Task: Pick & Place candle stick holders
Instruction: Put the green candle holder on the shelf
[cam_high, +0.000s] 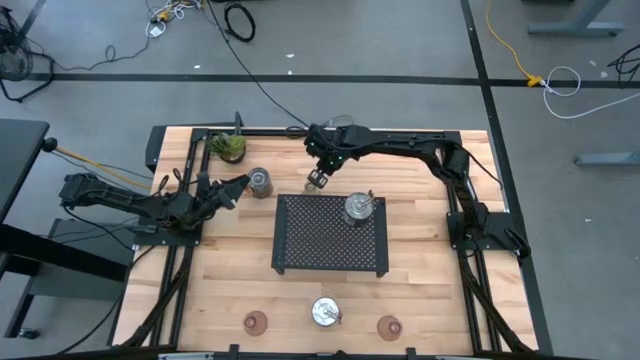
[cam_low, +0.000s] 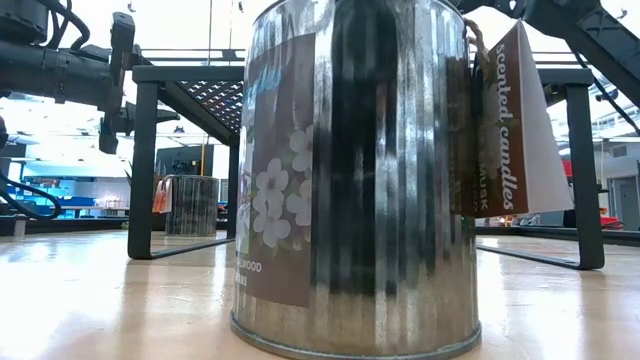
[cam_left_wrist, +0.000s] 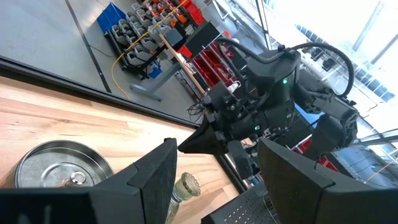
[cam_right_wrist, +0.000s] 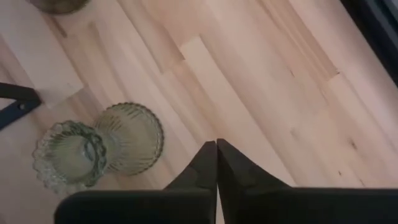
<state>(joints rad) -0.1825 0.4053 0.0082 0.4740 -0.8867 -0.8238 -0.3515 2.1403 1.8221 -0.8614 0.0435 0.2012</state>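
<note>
An olive-green glass holder (cam_right_wrist: 93, 148) stands on the wood just beyond the far edge of the black mesh tray (cam_high: 300, 250). My right gripper (cam_high: 318, 179) is shut right beside it, tips apart from the glass in the right wrist view (cam_right_wrist: 216, 148). My left gripper (cam_high: 237, 188) is open, level, next to a silver cup (cam_high: 260, 182) at the far left; that cup shows in the left wrist view (cam_left_wrist: 59, 167). A second silver cup (cam_high: 358, 208) stands on the tray. A third silver cup (cam_high: 325, 312) and two reddish-brown glass holders (cam_high: 256, 322) (cam_high: 388, 325) stand near the front edge.
A small green plant (cam_high: 228, 147) stands at the far left corner, behind the left silver cup. The tray stands on legs (cam_low: 140, 170). The near silver cup (cam_low: 355, 170) carries a paper tag (cam_low: 515, 120). Bare wood lies left and right of the tray.
</note>
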